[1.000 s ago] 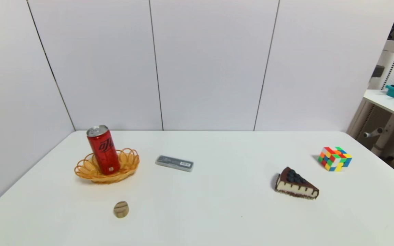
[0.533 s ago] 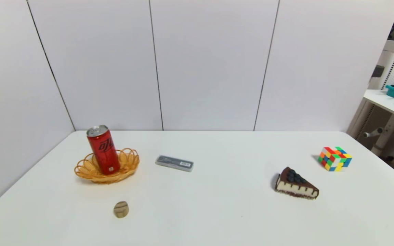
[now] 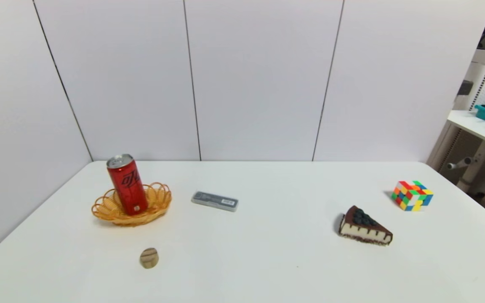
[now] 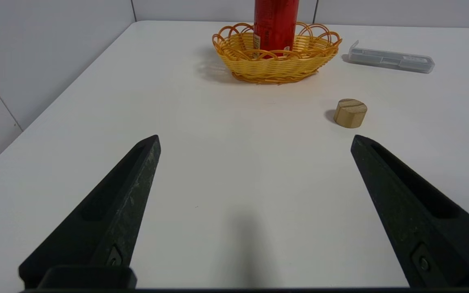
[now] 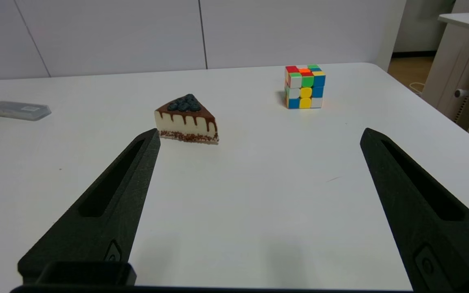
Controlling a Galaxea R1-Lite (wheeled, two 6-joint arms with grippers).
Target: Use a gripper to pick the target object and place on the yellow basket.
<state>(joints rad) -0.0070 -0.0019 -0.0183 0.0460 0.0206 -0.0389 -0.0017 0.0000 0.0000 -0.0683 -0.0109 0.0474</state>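
The red drink can (image 3: 127, 184) stands upright inside the yellow basket (image 3: 107, 208) at the table's left; the left wrist view shows the can (image 4: 276, 24) in the basket (image 4: 277, 63) too. My left gripper (image 4: 255, 140) hovers open over bare table well short of the basket, with nothing between its fingers. My right gripper (image 5: 259, 136) is open over the right half of the table, empty, short of the cake slice. Neither arm appears in the head view.
A small round wooden piece (image 3: 149, 258) lies in front of the basket. A clear flat case (image 3: 214, 201) sits right of the basket. A cake slice (image 3: 363, 227) and a colour cube (image 3: 412, 195) are at the right. Walls close the back and left.
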